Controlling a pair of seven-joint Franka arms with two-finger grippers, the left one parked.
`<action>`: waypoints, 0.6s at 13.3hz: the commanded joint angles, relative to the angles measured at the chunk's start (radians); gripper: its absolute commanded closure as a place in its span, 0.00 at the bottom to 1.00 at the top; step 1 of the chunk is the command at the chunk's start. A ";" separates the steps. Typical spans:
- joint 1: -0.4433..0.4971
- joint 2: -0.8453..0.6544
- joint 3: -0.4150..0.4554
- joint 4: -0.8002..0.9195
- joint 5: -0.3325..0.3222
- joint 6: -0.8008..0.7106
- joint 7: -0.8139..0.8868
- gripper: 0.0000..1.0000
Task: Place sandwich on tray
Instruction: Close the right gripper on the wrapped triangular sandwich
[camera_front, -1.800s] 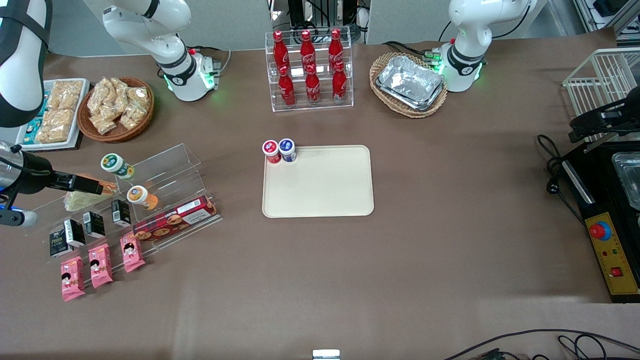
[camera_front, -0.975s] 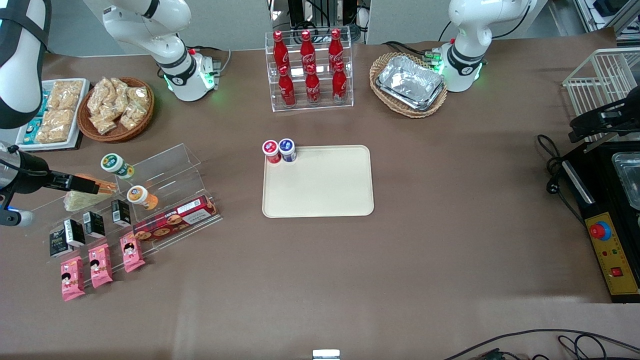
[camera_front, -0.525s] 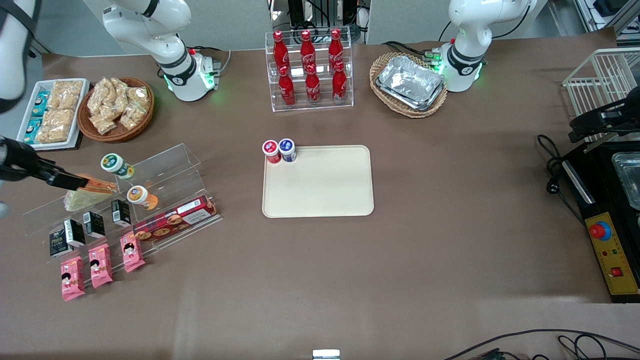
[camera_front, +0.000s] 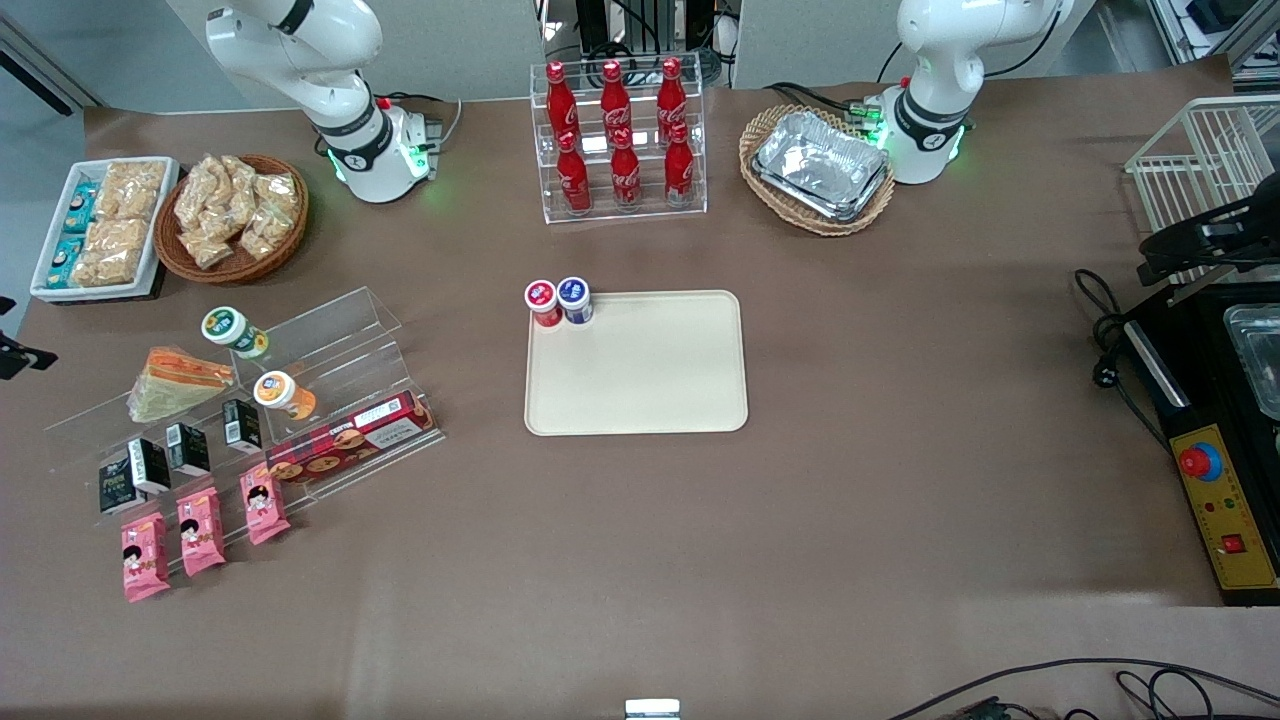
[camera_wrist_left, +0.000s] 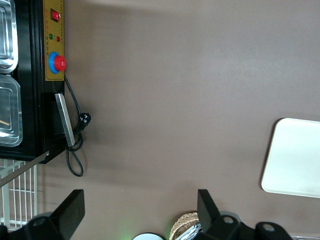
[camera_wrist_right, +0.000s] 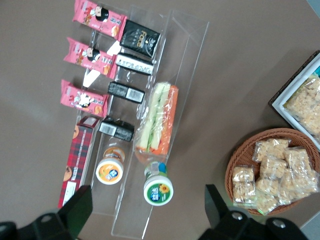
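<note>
The sandwich (camera_front: 175, 382), a wrapped wedge with orange and green layers, lies on the top step of a clear acrylic stand (camera_front: 330, 335), toward the working arm's end of the table. In the right wrist view the sandwich (camera_wrist_right: 159, 117) lies well below my gripper (camera_wrist_right: 146, 200), which is open, its dark fingers (camera_wrist_right: 75, 210) spread wide with nothing between them. In the front view only a dark end of the working arm (camera_front: 15, 357) shows at the frame edge. The cream tray (camera_front: 640, 400) lies flat at mid-table, its surface bare except for two small bottles at one corner.
A red-capped (camera_front: 543, 300) and a blue-capped bottle (camera_front: 574, 297) stand at the tray's corner. On the stand are a green-lidded jar (camera_wrist_right: 158, 189), an orange-lidded jar (camera_wrist_right: 110, 171), black packets (camera_wrist_right: 141, 37) and a biscuit box (camera_front: 350, 437). Pink snack packets (camera_front: 200, 530) lie in front. A snack basket (camera_front: 235, 215) is nearby.
My gripper has drawn back from the sandwich, leaving the front view almost entirely. The sandwich stays on the stand, now uncovered.
</note>
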 joint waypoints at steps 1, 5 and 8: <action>-0.001 -0.144 0.008 -0.255 -0.001 0.189 0.022 0.00; -0.007 -0.168 0.005 -0.402 0.001 0.364 0.038 0.00; 0.004 -0.183 0.008 -0.516 -0.001 0.499 0.116 0.00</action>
